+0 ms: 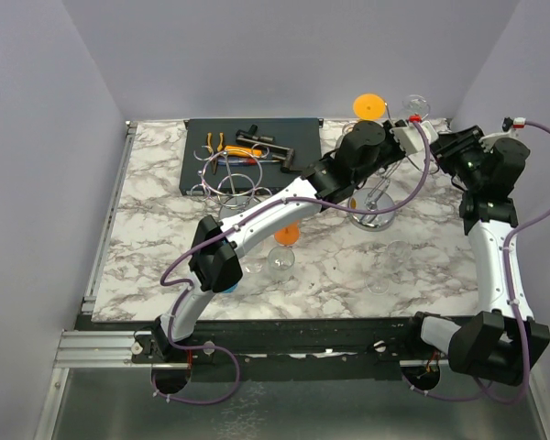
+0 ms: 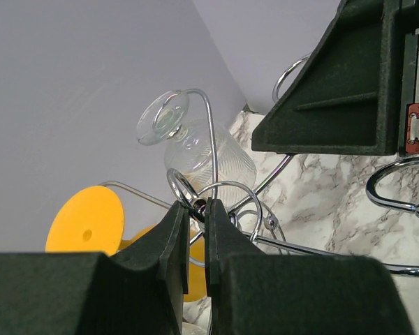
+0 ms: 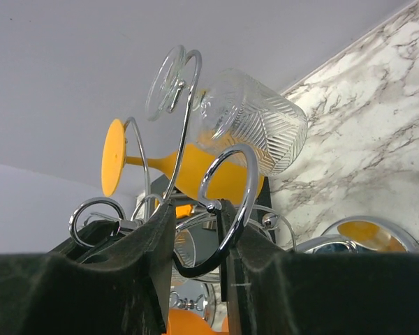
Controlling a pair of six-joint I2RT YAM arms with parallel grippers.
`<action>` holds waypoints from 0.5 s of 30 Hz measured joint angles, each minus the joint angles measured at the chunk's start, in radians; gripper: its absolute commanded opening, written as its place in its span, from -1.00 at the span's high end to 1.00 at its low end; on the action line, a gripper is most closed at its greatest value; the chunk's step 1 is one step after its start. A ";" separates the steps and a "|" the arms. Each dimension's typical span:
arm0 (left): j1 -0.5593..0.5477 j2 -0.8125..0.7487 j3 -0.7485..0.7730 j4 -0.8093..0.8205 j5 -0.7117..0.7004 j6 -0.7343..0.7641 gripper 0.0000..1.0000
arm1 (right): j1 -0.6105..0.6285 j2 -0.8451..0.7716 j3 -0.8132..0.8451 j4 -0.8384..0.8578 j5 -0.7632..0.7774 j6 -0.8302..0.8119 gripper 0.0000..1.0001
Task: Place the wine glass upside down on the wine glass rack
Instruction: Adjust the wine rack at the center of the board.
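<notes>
The chrome wine glass rack [image 1: 378,209] stands at the back right of the table. A clear ribbed wine glass [image 2: 208,155] hangs upside down on it, foot [image 1: 415,104] up; it also shows in the right wrist view [image 3: 255,118]. An orange glass [image 3: 195,171] hangs beside it, foot [image 1: 368,105] up. My left gripper [image 2: 197,208] is almost closed on a thin rack wire near the hub. My right gripper [image 3: 197,218] is at the rack from the right, its jaws narrowed around a chrome hook [image 3: 230,188] that touches both fingers.
On the marble lie an orange glass [image 1: 285,236], a clear glass [image 1: 281,261] and another clear glass [image 1: 390,255]. A dark mat [image 1: 247,147] at the back holds pliers and tools, and a second wire rack [image 1: 225,181] stands just in front of it. Walls close in behind and on both sides.
</notes>
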State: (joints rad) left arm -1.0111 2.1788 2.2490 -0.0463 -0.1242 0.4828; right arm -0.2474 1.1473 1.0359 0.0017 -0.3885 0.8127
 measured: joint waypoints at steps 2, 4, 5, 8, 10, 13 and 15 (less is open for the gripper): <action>0.000 0.000 0.001 0.000 -0.006 0.011 1.00 | -0.001 0.012 0.008 0.006 -0.011 0.002 0.74; 0.001 0.000 0.002 -0.002 -0.006 0.024 1.00 | -0.001 0.021 0.013 0.014 -0.018 0.004 0.78; 0.001 0.000 0.004 -0.003 -0.003 0.035 1.00 | -0.002 0.025 0.015 0.019 -0.021 0.005 0.80; 0.001 0.000 0.005 -0.005 0.006 0.074 1.00 | -0.007 0.037 0.018 0.035 -0.029 0.011 0.81; 0.001 0.000 0.006 -0.007 0.006 0.089 1.00 | -0.007 0.039 0.018 0.040 -0.032 0.018 0.83; 0.002 0.005 0.018 -0.016 0.006 0.101 1.00 | -0.007 0.042 0.012 0.057 -0.034 0.029 0.85; 0.003 0.018 0.035 -0.021 0.007 0.111 1.00 | -0.008 0.044 0.003 0.076 -0.033 0.036 0.87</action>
State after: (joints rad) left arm -1.0084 2.1963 2.2845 -0.0677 -0.1173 0.5938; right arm -0.2558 1.1915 1.0389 0.0780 -0.4217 0.8490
